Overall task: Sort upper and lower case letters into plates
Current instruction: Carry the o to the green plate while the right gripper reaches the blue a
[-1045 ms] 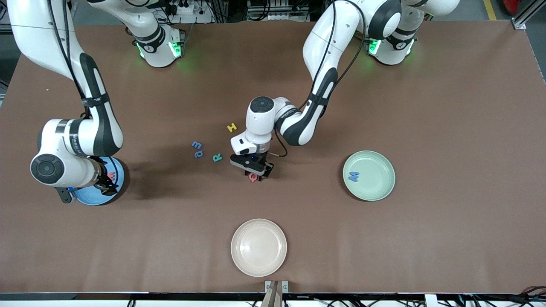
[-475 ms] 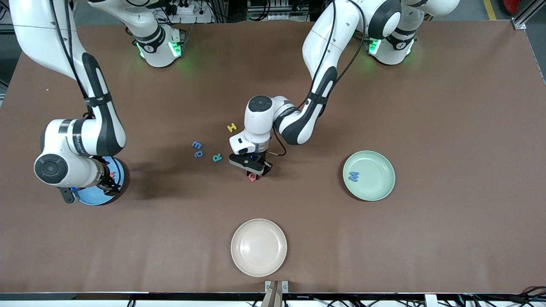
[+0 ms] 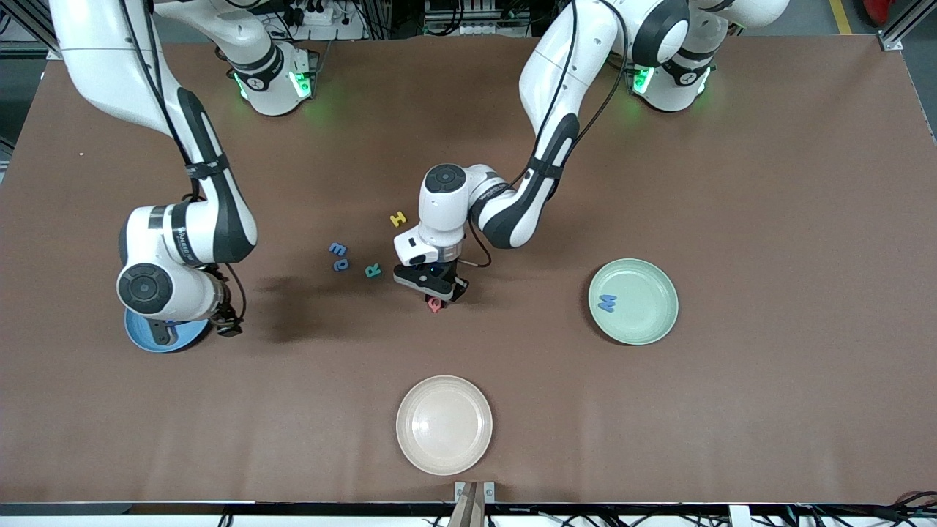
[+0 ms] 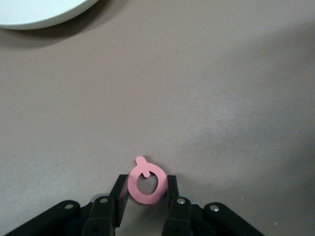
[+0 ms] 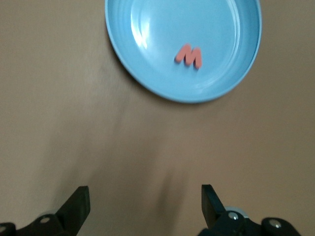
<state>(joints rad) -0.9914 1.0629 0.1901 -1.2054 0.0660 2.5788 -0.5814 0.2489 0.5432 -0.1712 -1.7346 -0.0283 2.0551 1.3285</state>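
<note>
My left gripper (image 3: pixel 437 298) is low at the middle of the table, shut on a pink Q-shaped letter (image 4: pixel 145 183) pinched flat between its fingers. A yellow H (image 3: pixel 397 218), a blue m (image 3: pixel 337 249), a blue a (image 3: pixel 341 264) and a green R (image 3: pixel 373 271) lie loose beside it, toward the right arm's end. The sky blue plate (image 5: pixel 147 29) holds a salmon M (image 5: pixel 189 55) and is partly hidden under the right arm in the front view. My right gripper (image 5: pixel 142 196) hangs open over bare table just beside that plate. The mint green plate (image 3: pixel 644 322) holds a blue letter (image 3: pixel 607 301).
A cream-white plate (image 3: pixel 444 424) sits near the table's front edge, nearer to the front camera than the left gripper; its rim (image 4: pixel 39 12) shows in the left wrist view. The brown table top (image 3: pixel 768 219) is bare toward the left arm's end.
The left gripper has closed on the pink letter. The right arm has drawn away from over the blue plate toward the table's middle, its gripper still open.
</note>
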